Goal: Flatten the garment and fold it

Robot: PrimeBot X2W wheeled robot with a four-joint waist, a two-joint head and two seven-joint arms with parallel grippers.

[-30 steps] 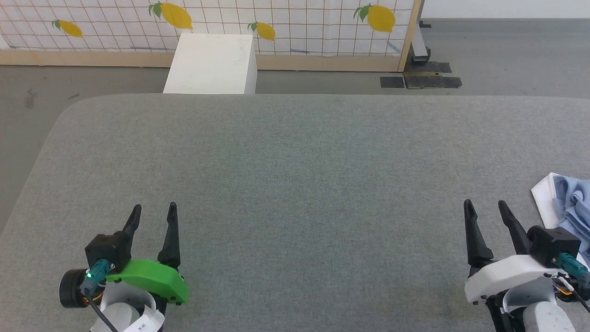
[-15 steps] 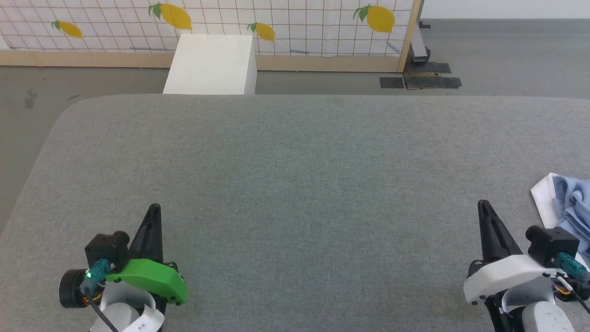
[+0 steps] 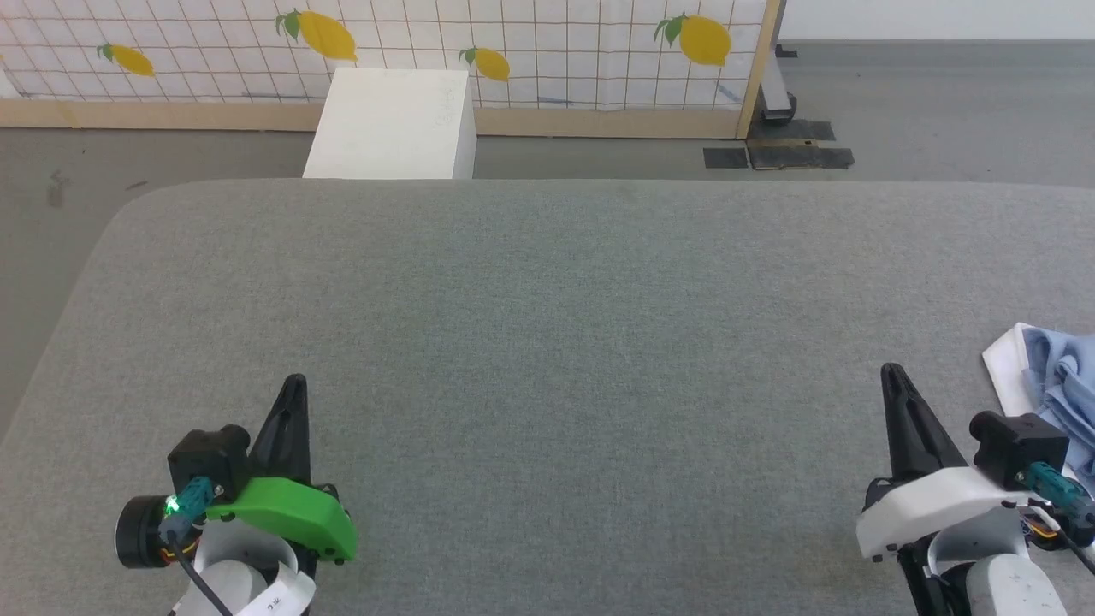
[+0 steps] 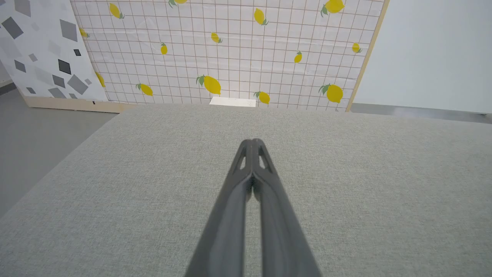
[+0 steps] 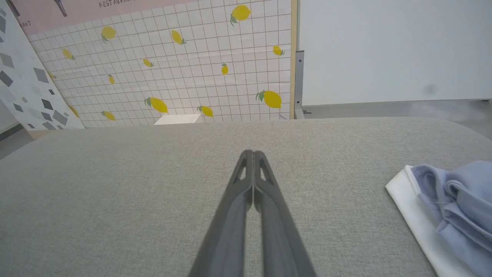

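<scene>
The garment (image 3: 1056,381) is a crumpled light blue cloth with a white edge, lying at the far right of the grey table (image 3: 547,342), partly cut off by the frame. In the right wrist view the garment (image 5: 457,200) sits to the right of the fingers. My right gripper (image 3: 892,370) is shut and holds nothing, just left of the garment and apart from it. At the lower left my left gripper (image 3: 295,381) is shut too, over bare table. Both wrist views show the fingertips pressed together, left gripper (image 4: 251,141) and right gripper (image 5: 251,152).
A white box (image 3: 393,124) stands on the floor beyond the table's far edge. Behind it runs a lemon-patterned grid screen (image 3: 513,43) with a wooden frame. The table's rounded left corner (image 3: 128,214) drops to grey floor.
Both grippers went from open to shut, with nothing between the fingers. The head view shifted slightly; the garment lies where it was.
</scene>
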